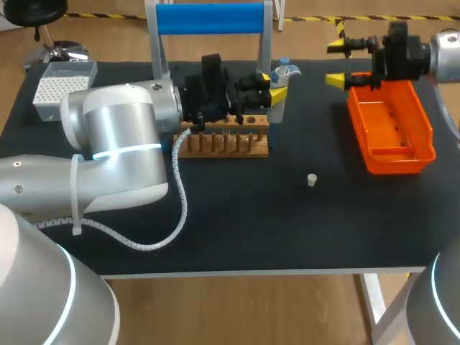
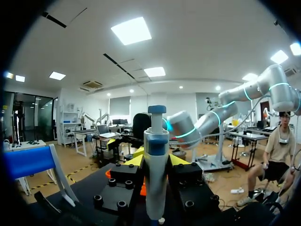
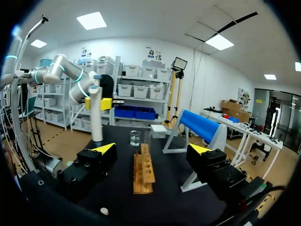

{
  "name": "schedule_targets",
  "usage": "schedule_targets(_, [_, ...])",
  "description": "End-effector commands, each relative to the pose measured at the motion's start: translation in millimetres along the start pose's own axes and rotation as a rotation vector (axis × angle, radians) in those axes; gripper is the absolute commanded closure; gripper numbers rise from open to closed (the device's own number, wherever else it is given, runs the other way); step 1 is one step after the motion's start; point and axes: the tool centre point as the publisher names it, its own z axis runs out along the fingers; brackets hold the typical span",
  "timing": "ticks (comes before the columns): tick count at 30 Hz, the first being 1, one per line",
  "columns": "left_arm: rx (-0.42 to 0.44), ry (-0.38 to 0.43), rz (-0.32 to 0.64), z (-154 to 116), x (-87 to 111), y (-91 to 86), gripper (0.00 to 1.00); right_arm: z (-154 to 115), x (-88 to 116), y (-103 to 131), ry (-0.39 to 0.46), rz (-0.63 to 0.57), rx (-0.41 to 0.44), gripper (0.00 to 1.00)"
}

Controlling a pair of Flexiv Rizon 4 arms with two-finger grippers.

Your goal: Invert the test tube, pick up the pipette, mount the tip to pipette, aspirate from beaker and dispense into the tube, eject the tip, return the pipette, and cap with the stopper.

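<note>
My left gripper (image 1: 272, 85) is shut on a white pipette with a blue top (image 1: 284, 71), held upright just behind the right end of the wooden tube rack (image 1: 223, 142). In the left wrist view the pipette (image 2: 155, 169) stands between the fingers of that gripper (image 2: 157, 161). My right gripper (image 1: 336, 64) is open and empty over the far end of the orange bin (image 1: 402, 154). From the right wrist, my open gripper (image 3: 153, 149) faces the rack (image 3: 143, 170), a glass beaker (image 3: 135, 137) beyond it and the held pipette (image 3: 96, 120). A small white stopper (image 1: 311, 180) lies on the mat. I cannot make out the test tube.
A white tip box (image 1: 61, 86) sits at the back left corner. A blue roller on a white frame (image 1: 208, 18) stands behind the rack. My left arm's grey body (image 1: 118, 144) and its cable cover the left part of the black mat (image 1: 287, 223).
</note>
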Motion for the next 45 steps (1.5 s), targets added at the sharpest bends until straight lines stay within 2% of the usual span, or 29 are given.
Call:
schedule_targets(1, [-0.001,0.000,-0.001,0.4,-0.1,-0.9,1.00,26.6,-36.6,7.8,0.005,0.002,0.031,0.00])
schedule_targets(7, [-0.001,0.000,-0.001,0.4,-0.1,-0.9,1.00,60.6,-64.2,13.4,-0.021,0.014,0.078,0.00])
schedule_targets(22, [-0.001,0.000,-0.001,0.4,-0.1,-0.9,1.00,118.3,-95.8,16.9,-0.068,0.055,0.141,0.00])
schedule_targets(31, [-0.001,0.000,-0.001,0.4,-0.1,-0.9,1.00,132.5,-106.6,9.8,-0.090,0.070,0.183,0.00])
schedule_targets(45, [-0.001,0.000,-0.001,0.4,-0.1,-0.9,1.00,138.7,-102.7,15.1,-0.084,0.046,0.201,0.00])
